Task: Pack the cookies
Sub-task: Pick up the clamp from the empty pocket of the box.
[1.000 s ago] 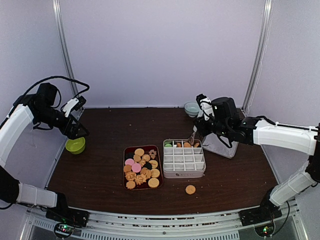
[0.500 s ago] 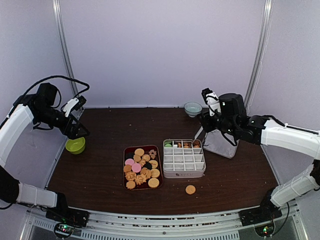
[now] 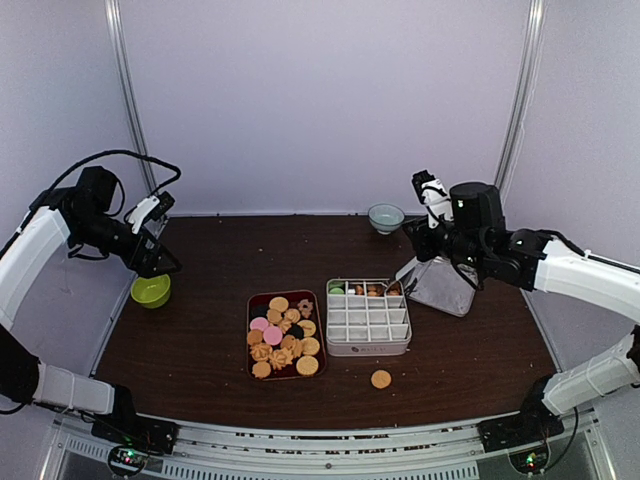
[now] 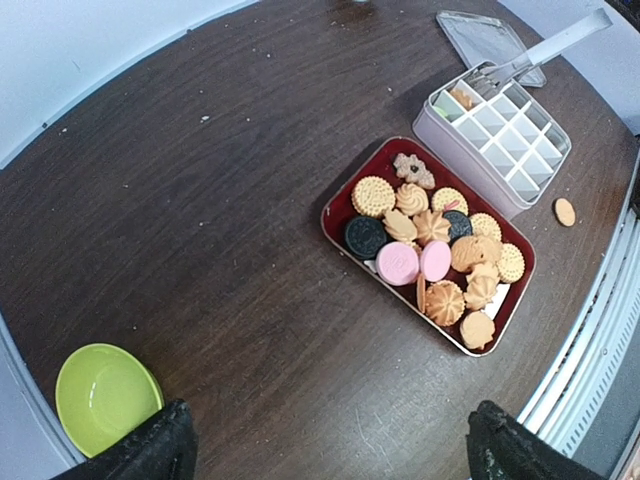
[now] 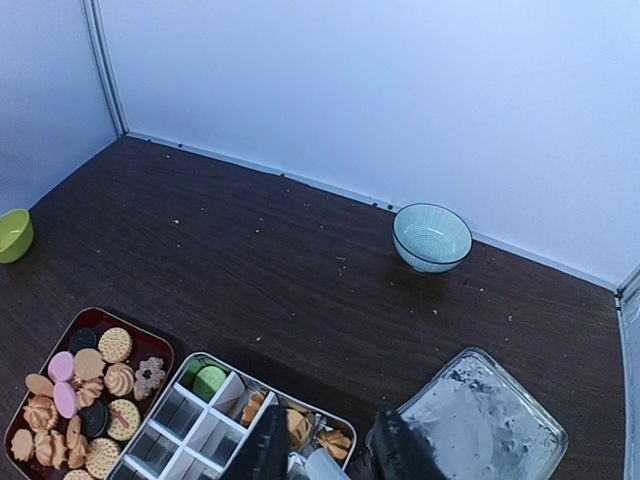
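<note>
L gripper (image 4: 330,455) hung wide open w/ nothing in it, well left of the divided box (image 3: 368,348). R gripper (image 5: 330,450), just behind the box's right end, was empty above the metal tongs (image 4: 545,48), whose tips sat at the box's back row. Most cookies (image 3: 283,335) lay in the red tray (image 4: 338,208) just left of the box. A few more sat in its back row. One loose cookie (image 3: 381,379) lay on the table (image 3: 200,340) just in front of the box.
</note>
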You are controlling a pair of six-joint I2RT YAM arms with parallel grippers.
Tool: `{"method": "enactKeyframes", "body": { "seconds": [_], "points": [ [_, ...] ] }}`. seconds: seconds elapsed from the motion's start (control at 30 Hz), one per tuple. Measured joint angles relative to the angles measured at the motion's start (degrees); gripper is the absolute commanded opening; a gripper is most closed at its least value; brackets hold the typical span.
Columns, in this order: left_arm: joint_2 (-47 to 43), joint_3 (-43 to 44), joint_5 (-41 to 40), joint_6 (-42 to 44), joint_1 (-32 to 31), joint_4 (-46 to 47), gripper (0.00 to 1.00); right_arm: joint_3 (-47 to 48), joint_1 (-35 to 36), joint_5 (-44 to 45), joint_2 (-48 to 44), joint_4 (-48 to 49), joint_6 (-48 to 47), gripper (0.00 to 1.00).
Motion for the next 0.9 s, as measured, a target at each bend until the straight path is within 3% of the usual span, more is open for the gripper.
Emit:
{"method": "enactKeyframes", "body": {
  "seconds": [0.1,0.3,0.53,0.67,0.9],
  "points": [
    [0.0,0.0,0.4,0.2,0.0,-0.1,0.96,0.2,0.0,-0.2,0.0,-1.7,1.1,0.53],
    [0.7,0.0,1.8,0.5,0.0,-0.1,0.96,3.2,0.0,-0.4,-1.7,-6.9,3.2,0.66],
    [2.0,0.3,3.0,0.6,0.0,-0.2,0.96,4.9,0.0,0.4,-9.5,-9.1,5.7,0.61],
    [2.0,0.4,3.6,0.8,0.0,-0.7,0.95,-3.0,0.0,0.9,-17.7,-9.1,7.8,0.54],
    [2.3,0.7,4.1,1.3,0.0,-1.7,0.95,-12.9,1.2,1.9,-21.0,-12.0,9.6,0.47]
  ]
}}
